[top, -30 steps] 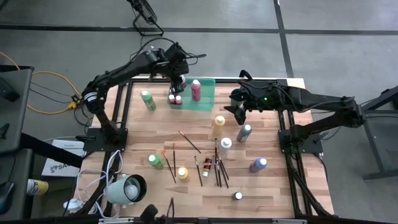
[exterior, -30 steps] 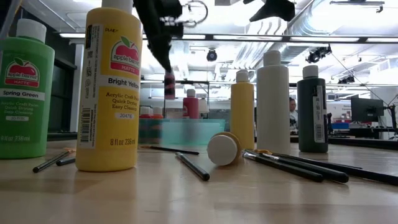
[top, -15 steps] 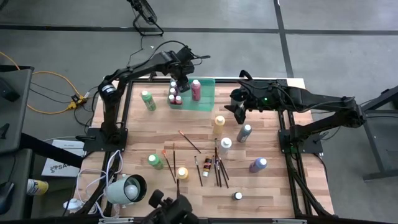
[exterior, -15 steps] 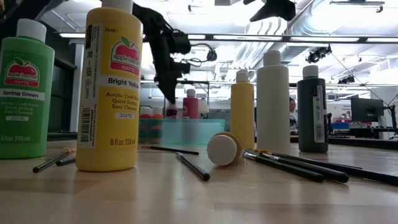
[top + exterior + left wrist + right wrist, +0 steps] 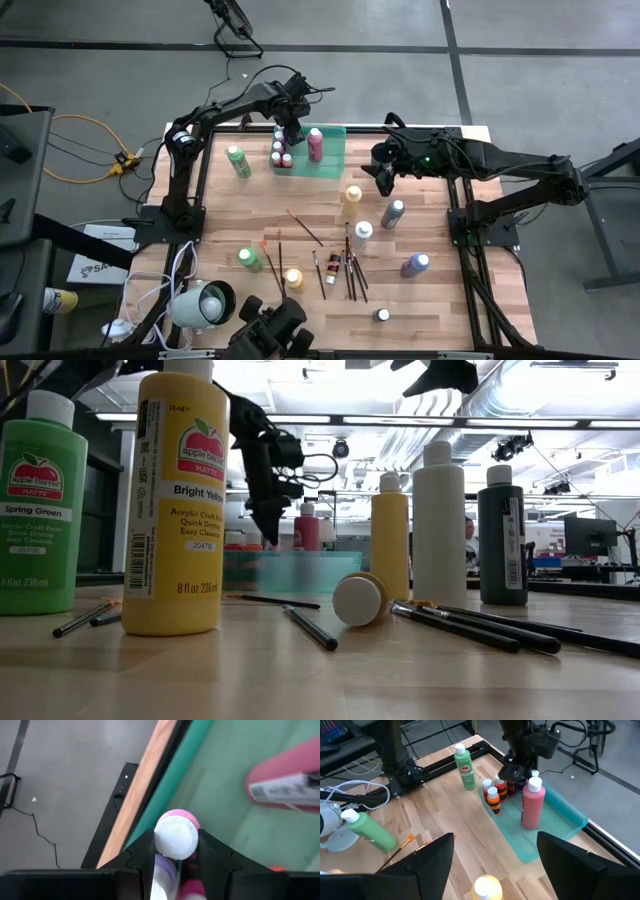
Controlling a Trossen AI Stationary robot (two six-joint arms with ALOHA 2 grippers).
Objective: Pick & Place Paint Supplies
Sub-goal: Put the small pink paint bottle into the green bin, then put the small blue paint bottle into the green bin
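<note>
My left gripper (image 5: 289,131) is over the far left part of the translucent green tray (image 5: 335,160), shut on a small pink bottle with a white cap (image 5: 175,837). Several small bottles (image 5: 279,152) stand in the tray beside it. A taller pink bottle (image 5: 315,143) stands upright on the tray's floor. My right gripper (image 5: 385,180) hovers open and empty to the right of the tray, above the table. Its fingers spread wide in the right wrist view (image 5: 495,865). More bottles and thin brushes (image 5: 350,270) lie on the wooden table. My left gripper pinches the small pink bottle at its white cap (image 5: 176,851) between its two fingers, one on each side. The fingers come from above and point down. The bottle is upright, low in the tray among the other small bottles. Whether its base rests on the tray is hidden.
On the table stand a green bottle (image 5: 237,160), a yellow one (image 5: 352,195), a grey one (image 5: 393,212), a white one (image 5: 362,232), a purple one (image 5: 415,264), and another green one (image 5: 248,259). A small lamp (image 5: 210,304) sits at the near left corner.
My left gripper has gone down with the small pink bottle, from well above the tray to low among the small bottles at the tray's far left. It has stayed shut on the bottle, which stays upright.
</note>
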